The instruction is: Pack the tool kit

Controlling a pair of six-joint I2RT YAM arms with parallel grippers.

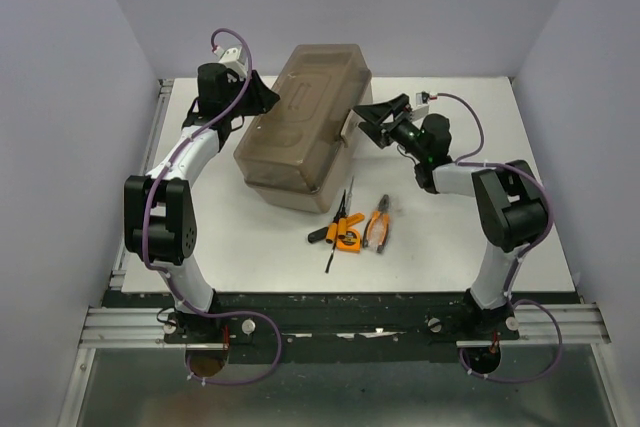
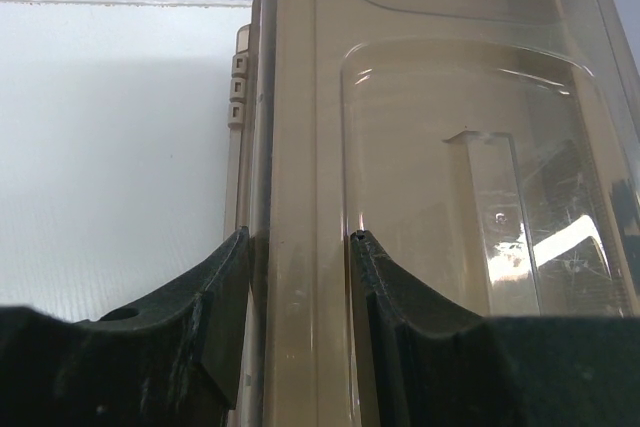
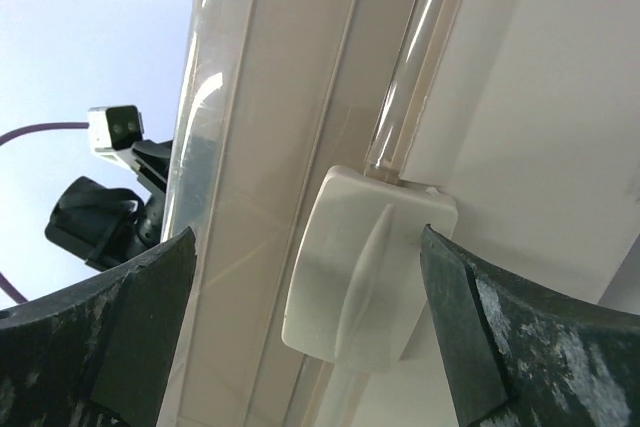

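Toward 12 o'clock on the desk (image 1: 450,242), the beige toolbox (image 1: 303,137) is sitting slantwise, and its smoky brown lid (image 1: 320,77) is lying down over it. At the box's 10 o'clock side we are grasping the lid with the left jaws. In the left wrist view, both fingers (image 2: 215,317) are pressing against the lid's long edge, one on each flank. At the box's 3 o'clock side we are holding the right jaws released and spread wide. In the right wrist view they are straddling the pale latch (image 3: 365,267), with a clear gap showing at the latch's 9 o'clock and the opposite fingertip sitting just beside it. The loose tools are lying on the desk at 6 o'clock from the box, apart from it. We are seeing orange-handled pliers (image 1: 378,230), an orange tape measure (image 1: 348,238) just beside them at their 9 o'clock, and thin black screwdrivers (image 1: 322,235) crossing around the tape measure.
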